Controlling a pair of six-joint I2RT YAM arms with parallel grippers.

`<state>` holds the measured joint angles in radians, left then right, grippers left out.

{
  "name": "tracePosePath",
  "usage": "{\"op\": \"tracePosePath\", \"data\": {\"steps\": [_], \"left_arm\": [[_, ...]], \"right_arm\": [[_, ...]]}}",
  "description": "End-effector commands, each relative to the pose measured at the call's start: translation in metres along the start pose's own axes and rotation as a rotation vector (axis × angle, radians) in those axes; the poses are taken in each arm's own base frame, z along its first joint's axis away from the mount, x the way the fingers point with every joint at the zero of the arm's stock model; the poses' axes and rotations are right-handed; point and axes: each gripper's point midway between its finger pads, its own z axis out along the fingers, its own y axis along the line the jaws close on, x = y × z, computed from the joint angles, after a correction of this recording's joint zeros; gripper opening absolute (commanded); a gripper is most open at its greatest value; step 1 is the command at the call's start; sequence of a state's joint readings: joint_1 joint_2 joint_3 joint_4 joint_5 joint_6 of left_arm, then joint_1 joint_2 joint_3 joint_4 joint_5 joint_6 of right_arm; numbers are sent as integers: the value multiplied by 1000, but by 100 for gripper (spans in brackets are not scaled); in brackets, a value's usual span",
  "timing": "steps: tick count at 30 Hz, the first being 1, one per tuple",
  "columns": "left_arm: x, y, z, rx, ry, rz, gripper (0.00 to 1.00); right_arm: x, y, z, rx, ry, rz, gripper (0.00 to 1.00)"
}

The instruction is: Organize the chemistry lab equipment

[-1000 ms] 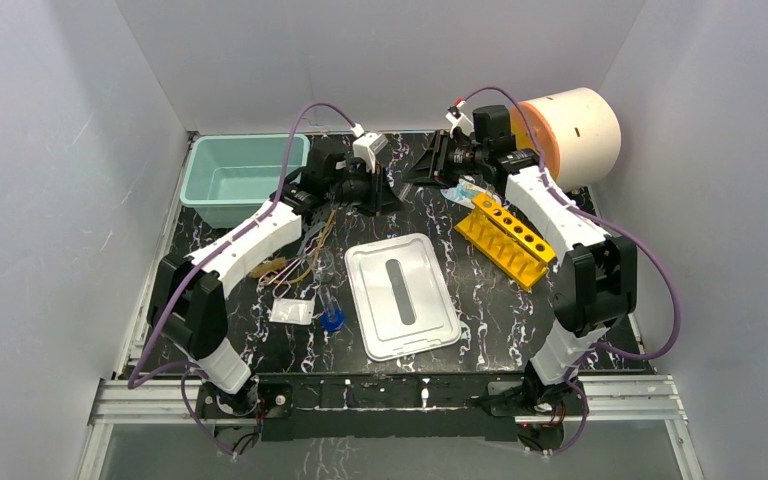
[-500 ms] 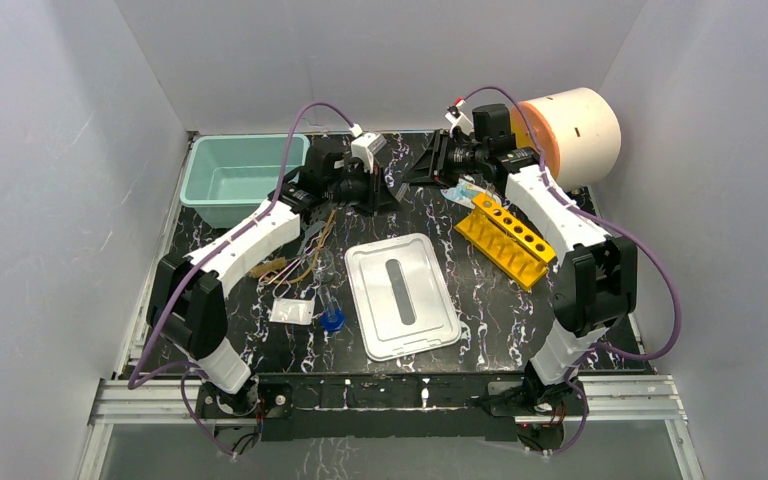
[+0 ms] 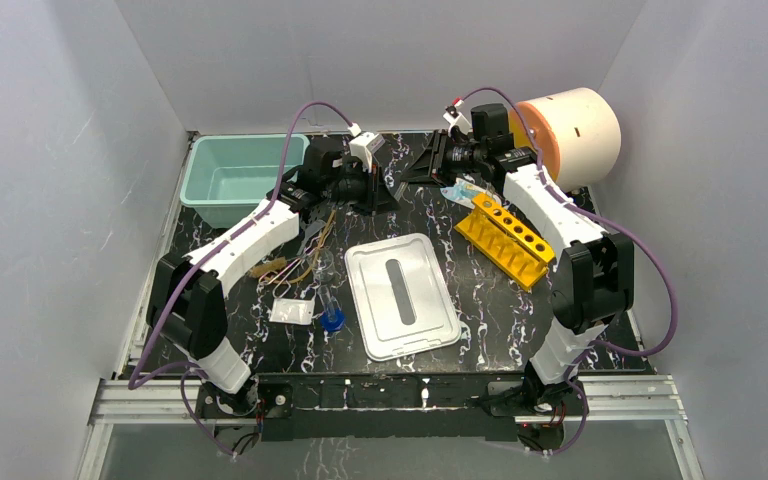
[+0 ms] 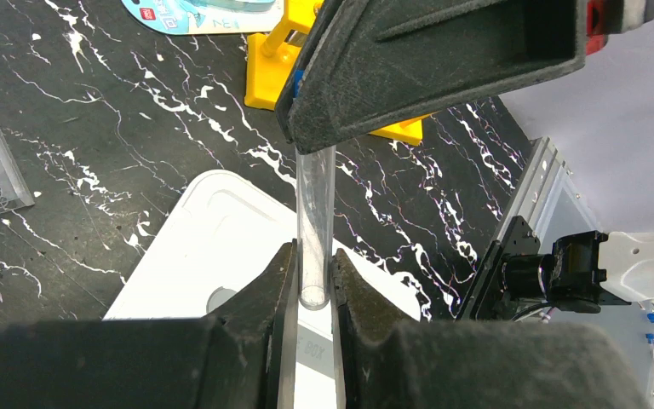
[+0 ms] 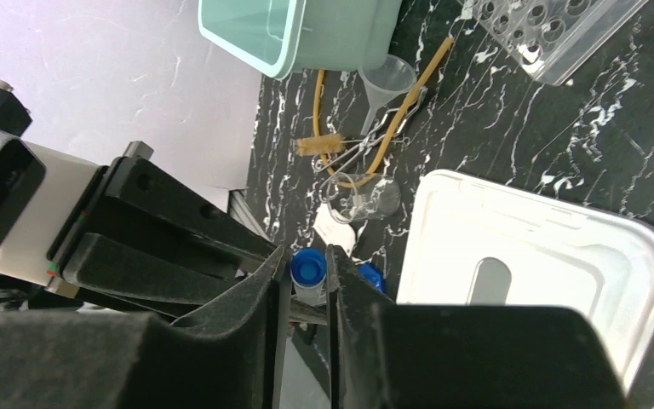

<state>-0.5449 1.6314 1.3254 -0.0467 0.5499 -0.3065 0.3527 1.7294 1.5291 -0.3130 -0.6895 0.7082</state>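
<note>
We see both arms reaching to the rear middle of the tabletop, where the pincers meet around one tube held in the air between them. The left pincer is pressed onto the clear body near its closed end, one finger on each side. The right pincer pinches the blue cap at the other end. From the left wrist, we see the tube running straight from one pincer up into the other, with the white lid on the tabletop below it.

To the right of the lid the yellow rack lies at an angle, its row of holes facing up, with the cream drum behind it in the far right corner. The teal bin sits in the far left corner. From the right wrist, we see the clear rack flat on the tabletop beside the bin.

Most of the rest lies left of the lid. The funnel is just beside the bin, and the tan tubing loops past it. The flask lies at the near end of the tubing. Nearer the arm bases, the white packet lies just beside a second tube, whose blue cap points towards the bases.
</note>
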Motion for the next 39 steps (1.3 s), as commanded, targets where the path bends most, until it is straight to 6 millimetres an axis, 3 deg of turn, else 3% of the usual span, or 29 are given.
{"op": "tracePosePath", "data": {"steps": [1, 5, 6, 10, 12, 15, 22, 28, 33, 39], "left_arm": [[-30, -23, -16, 51, -67, 55, 0], [-30, -20, -15, 31, -70, 43, 1], [-31, -17, -15, 16, -72, 36, 9], [-32, -2, -18, -73, -90, -6, 60], [-35, 8, -24, -136, -114, -38, 73], [-39, 25, -40, -241, -158, -90, 82], [-40, 62, -99, -512, -235, -237, 88], [-47, 72, -147, -660, -332, -313, 94], [-47, 82, -164, -719, -362, -334, 96], [-42, 95, -171, -775, -338, -317, 98]], "right_arm": [[-16, 22, -5, -66, -32, -57, 23], [-16, 26, -7, -70, -39, -71, 17], [-17, 25, -8, -65, -45, -73, 17], [-25, 18, -8, -18, -80, -118, 17], [-36, 10, -8, 29, -125, -173, 18], [-57, -3, -6, 107, -206, -293, 18], [-92, -13, 14, 277, -350, -607, 21], [-104, -10, 47, 314, -465, -811, 21], [-103, -19, 81, 355, -482, -928, 20], [-94, -34, 101, 403, -506, -992, 19]]}}
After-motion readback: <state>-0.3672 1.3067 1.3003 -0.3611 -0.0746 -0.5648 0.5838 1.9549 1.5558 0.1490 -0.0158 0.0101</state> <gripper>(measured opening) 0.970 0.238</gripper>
